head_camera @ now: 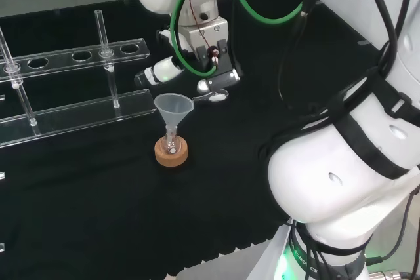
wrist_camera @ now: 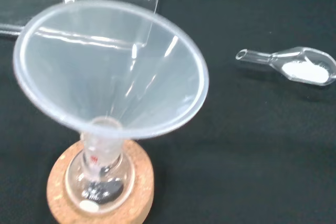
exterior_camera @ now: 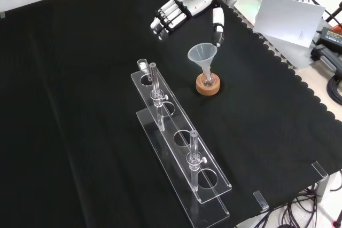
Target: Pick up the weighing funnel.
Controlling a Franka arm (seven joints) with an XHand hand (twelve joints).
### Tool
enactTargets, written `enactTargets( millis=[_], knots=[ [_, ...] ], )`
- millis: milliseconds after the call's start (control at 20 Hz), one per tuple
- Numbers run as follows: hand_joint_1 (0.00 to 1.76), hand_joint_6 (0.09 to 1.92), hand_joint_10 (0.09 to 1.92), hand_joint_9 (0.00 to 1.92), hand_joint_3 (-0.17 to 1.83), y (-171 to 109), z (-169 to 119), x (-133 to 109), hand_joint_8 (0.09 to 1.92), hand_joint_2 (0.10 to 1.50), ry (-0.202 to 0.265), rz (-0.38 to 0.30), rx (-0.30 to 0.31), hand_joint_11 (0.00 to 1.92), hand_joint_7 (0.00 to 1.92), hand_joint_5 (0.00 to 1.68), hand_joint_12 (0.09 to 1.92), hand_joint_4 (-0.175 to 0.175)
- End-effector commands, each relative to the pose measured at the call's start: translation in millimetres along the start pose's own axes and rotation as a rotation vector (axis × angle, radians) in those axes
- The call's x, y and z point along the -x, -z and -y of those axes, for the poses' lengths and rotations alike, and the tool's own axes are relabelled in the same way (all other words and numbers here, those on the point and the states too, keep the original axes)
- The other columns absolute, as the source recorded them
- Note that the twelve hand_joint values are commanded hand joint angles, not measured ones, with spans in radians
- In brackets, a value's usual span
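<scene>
The weighing funnel (wrist_camera: 294,66) is a small clear scoop with a short stem. It lies flat on the black cloth with white powder in its bowl. In the front view a small clear piece (exterior_camera: 142,65), which looks like it, lies at the rack's upper end. The hand (exterior_camera: 184,1) hangs above the cloth beyond the big funnel, open, with fingers (exterior_camera: 165,17) stretched and thumb (exterior_camera: 217,25) spread apart. Nothing is in it. In the head view the hand (head_camera: 197,73) is just behind the big funnel.
The big funnel (head_camera: 174,106) stands mouth up in a small flask on a cork ring (head_camera: 171,152). A clear plastic rack (exterior_camera: 176,132) with two upright tubes runs along the cloth beside it. White arm links (head_camera: 354,162) fill the head view's right.
</scene>
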State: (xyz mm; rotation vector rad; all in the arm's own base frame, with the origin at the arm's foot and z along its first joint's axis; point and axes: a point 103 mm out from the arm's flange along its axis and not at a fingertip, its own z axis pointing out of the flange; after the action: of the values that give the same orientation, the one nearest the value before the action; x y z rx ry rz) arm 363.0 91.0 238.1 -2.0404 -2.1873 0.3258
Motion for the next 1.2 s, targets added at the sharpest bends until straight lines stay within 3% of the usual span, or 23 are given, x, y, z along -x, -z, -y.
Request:
enactTargets(
  millis=[50, 850, 1000, 1200],
  knots=[
    [0.17, 0.09, 0.09, 0.00, 0.04, 4, -14, 10, 0.09, 0.65, 0.005, 0.005, -0.006, 0.00, 0.00, 0.00, 0.68, 0.034],
    [0.18, 0.09, 0.09, 0.00, 0.04, 47, -39, 54, 0.09, 0.66, 0.070, 0.006, 0.035, 0.00, 0.00, 0.00, 0.66, 0.033],
    [0.18, 0.09, 0.09, 0.00, 0.04, 56, -46, 56, 0.09, 0.66, 0.110, 0.030, 0.034, 0.00, 0.00, 0.00, 0.66, 0.032],
    [0.19, 0.09, 0.09, 0.00, 0.04, 70, -62, 59, 0.09, 0.66, 0.114, 0.019, 0.037, 0.00, 0.01, 0.00, 0.66, 0.030]
  ],
)
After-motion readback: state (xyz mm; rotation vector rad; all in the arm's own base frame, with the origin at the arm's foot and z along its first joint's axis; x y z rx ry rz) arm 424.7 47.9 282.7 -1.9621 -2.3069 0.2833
